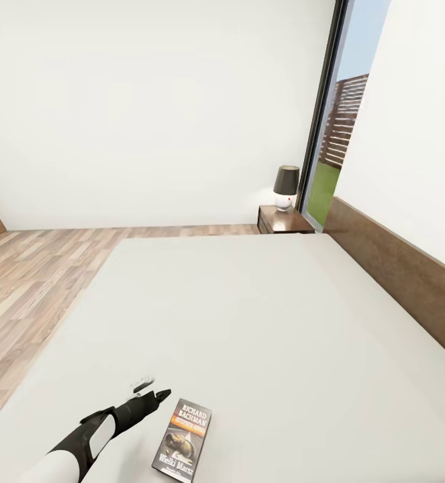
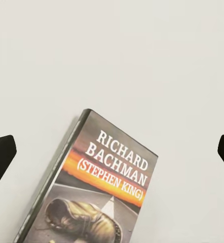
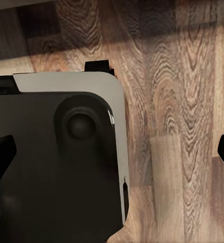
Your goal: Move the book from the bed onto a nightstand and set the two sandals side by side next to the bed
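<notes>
At the bottom of the head view, left of centre, the left arm was seen reaching over the bed (image 1: 249,315), its dark left claw (image 1: 160,394) ending just left of the book (image 1: 183,440) and not touching it. The book lay flat on the light-grey mattress near the lower edge of the frame, cover up, with an orange band, white author lettering and a greyish picture of a shoe. In the left wrist view the book (image 2: 99,187) was shown in the lower centre, tilted, with bare mattress around it; the two dark fingertips (image 2: 0,157) of the left claw were seen at the far left and right edges of that frame, spread wide apart with nothing between them but the mattress and the book beneath.

In the right wrist view the fingertips (image 3: 1,154) of the right claw (image 3: 112,154) were likewise set at opposite edges of the frame, wide open and holding nothing, over a dark robot base (image 3: 56,167) with a pale rim and the wood-plank floor (image 3: 183,101).

Farther off in the head view, the brown headboard (image 1: 397,268) ran along the right side of the bed. Beyond the bed's far corner, right of centre, a dark nightstand (image 1: 284,220) stood with a lamp (image 1: 286,188) on it, beside the tall window (image 1: 339,121) through which lawn and a slat fence were visible. Plank floor (image 1: 27,282) filled the left side up to the white wall.
</notes>
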`<state>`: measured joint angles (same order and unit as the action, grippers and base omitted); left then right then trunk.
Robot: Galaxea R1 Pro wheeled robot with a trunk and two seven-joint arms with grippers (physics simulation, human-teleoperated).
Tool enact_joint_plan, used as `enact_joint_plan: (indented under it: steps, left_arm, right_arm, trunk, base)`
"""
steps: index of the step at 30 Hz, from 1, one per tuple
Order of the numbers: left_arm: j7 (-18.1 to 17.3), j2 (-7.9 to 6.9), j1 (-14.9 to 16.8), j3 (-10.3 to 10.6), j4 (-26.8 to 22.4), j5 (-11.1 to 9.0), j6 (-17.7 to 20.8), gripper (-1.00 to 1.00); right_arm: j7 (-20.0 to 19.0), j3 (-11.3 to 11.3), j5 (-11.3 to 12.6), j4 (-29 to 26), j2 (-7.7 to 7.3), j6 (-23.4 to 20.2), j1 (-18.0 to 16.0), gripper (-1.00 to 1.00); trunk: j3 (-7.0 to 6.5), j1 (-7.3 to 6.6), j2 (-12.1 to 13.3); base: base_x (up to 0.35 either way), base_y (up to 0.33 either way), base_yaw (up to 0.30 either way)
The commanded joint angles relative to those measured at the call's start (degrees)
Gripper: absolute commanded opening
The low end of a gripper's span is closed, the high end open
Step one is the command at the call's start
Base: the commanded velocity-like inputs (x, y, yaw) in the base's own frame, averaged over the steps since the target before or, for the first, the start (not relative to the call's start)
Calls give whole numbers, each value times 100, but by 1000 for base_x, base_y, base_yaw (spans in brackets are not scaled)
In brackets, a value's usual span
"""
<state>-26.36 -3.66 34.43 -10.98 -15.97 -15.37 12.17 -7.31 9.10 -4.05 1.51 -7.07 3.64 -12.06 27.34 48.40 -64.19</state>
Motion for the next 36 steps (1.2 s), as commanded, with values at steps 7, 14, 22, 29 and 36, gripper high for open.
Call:
enact_joint_plan:
  steps: [7,14,22,29,36]
  left_arm:
    - [-19,14,3,-2,-3,-45,51,100]
    - [-17,48,3,14,-3,-45,49,100]
    - [-12,62,3,79,-3,-45,49,100]
    - [-10,70,3,102,-3,-45,49,100]
    - [-10,76,3,109,-3,-45,49,100]
  right_arm:
    - [-16,48,-43,16,-1,32,-7,100]
    - [-20,48,-43,16,3,32,-7,100]
    - [-22,48,-43,16,4,32,-7,100]
    - [-22,48,-43,16,4,32,-7,100]
    - [-23,48,-43,16,4,32,-7,100]
  trunk:
    - [95,110,-204]
    - [203,242,-445]
    - [203,242,-445]
    - [203,242,-445]
    - [203,242,-445]
  base:
    - [0,0,0]
    - [0,0,0]
    - [0,0,0]
    - [0,0,0]
    - [0,0,0]
